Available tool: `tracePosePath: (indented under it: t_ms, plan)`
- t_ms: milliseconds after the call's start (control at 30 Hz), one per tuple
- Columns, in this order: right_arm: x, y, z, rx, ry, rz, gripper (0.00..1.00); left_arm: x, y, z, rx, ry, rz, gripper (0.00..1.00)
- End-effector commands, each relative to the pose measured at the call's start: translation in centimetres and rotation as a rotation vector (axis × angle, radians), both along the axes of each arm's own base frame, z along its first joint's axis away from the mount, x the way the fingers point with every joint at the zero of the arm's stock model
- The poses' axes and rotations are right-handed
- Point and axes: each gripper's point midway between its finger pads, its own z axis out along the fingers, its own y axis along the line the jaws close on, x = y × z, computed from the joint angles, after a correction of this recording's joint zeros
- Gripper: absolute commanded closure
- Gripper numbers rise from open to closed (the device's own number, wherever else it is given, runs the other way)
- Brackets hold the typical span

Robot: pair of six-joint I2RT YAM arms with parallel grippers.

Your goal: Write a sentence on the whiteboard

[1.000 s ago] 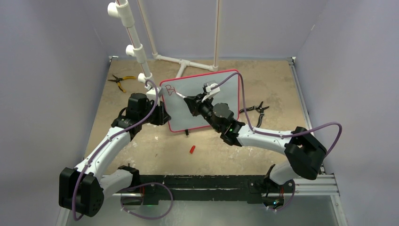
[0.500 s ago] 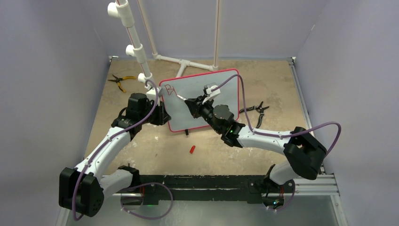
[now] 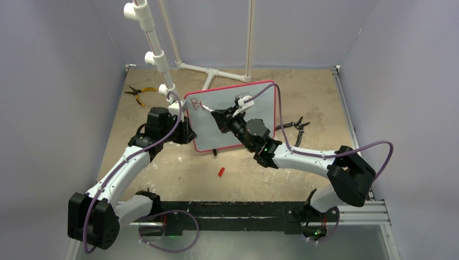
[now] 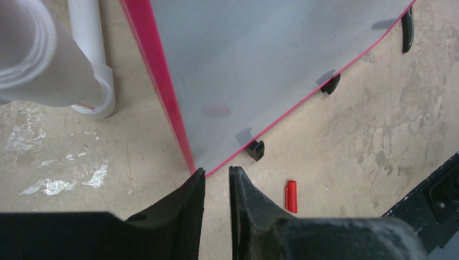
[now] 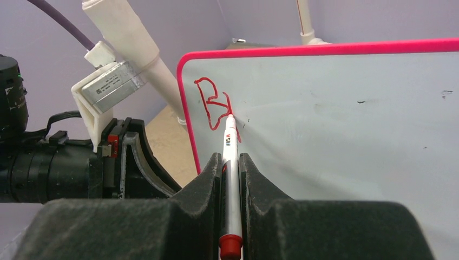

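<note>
Red lettering, the sentence point(image 5: 214, 105), sits in the far-left corner of the whiteboard point(image 5: 352, 135); so far it is a "B" and a further stroke just to its right. The whiteboard stands near the middle of the table point(image 3: 325, 103), tilted back on small black feet at its near edge, with its thin red frame showing all round. The right gripper point(image 5: 231, 162) reaches in from the right and is clamped on a white marker point(image 5: 230, 179), which lies lengthwise between the two fingers with its red end toward the wrist; the marker's tip touches the board at about the middle of the newest stroke. The left gripper point(image 4: 216, 176) is at the board's near-left corner; its jaws are drawn close with only a narrow slit between them, and that slit is empty, with the red frame's corner beyond the fingertips. A small red cap point(image 3: 221, 171) lies on the table just near of the board, apart from it. Yellow-handled pliers point(image 3: 136, 92) lie far left on the table; black pliers point(image 3: 295, 127) lie just right of the board. White pipe framing point(image 3: 157, 54) rises behind the board's far-left corner.
</note>
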Motion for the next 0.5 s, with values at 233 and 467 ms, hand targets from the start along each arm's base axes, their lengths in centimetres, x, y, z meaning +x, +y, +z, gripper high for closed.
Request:
tracePosePath:
  t_ms: [233, 467]
  plan:
    - [1.3, -1.2, 2.7, 0.057, -0.04, -0.089, 1.0, 0.5, -0.2, 0.8, -0.02, -0.035, -0.001, 0.79]
    - [1.3, -1.3, 2.2, 0.049, -0.028, -0.095, 1.0, 0.4, -0.2, 0.8, -0.021, -0.036, -0.001, 0.79]
